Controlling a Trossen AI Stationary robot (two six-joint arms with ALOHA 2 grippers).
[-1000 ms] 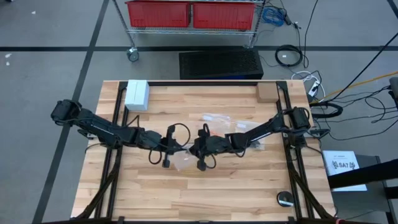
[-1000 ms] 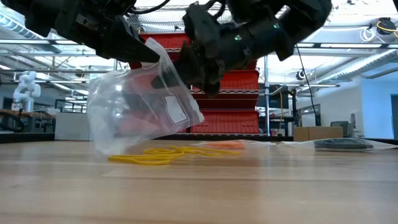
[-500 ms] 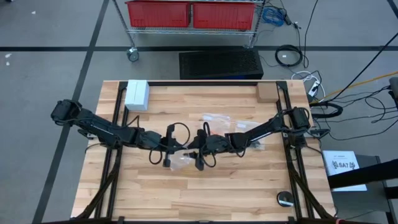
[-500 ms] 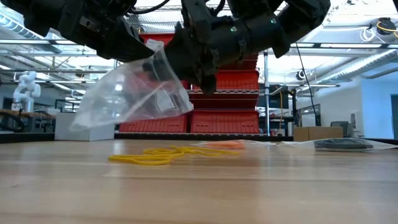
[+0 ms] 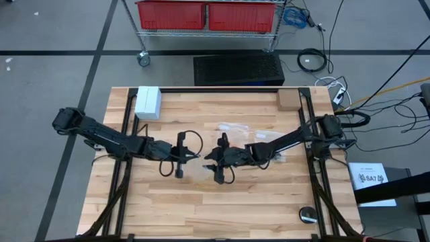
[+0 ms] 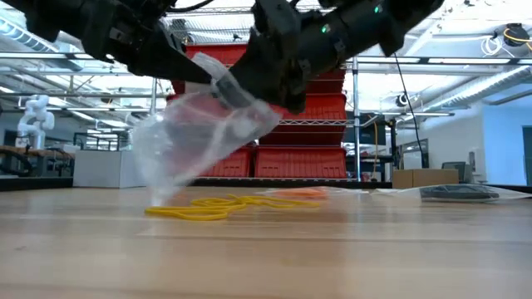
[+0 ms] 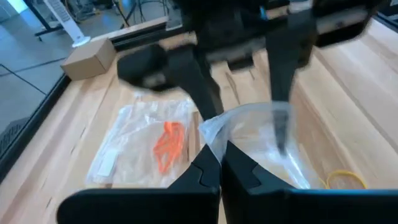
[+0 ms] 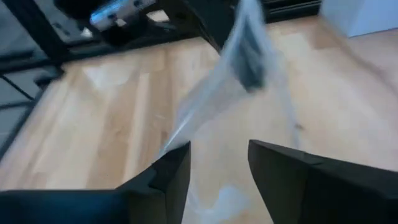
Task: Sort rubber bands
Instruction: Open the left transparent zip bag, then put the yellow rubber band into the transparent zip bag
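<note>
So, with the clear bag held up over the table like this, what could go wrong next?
1. Only the left hand pinches the clear bag by its edge; the right hand is open, so the bag may sag or slip out.
2. The yellow rubber bands lie on the table under the bag; if it drops, it could cover or scatter them.

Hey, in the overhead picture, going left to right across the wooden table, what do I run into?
White box → left gripper, shut on the clear plastic bag → right gripper, open → more clear bags lying flat → cardboard box at the far right corner.
</note>
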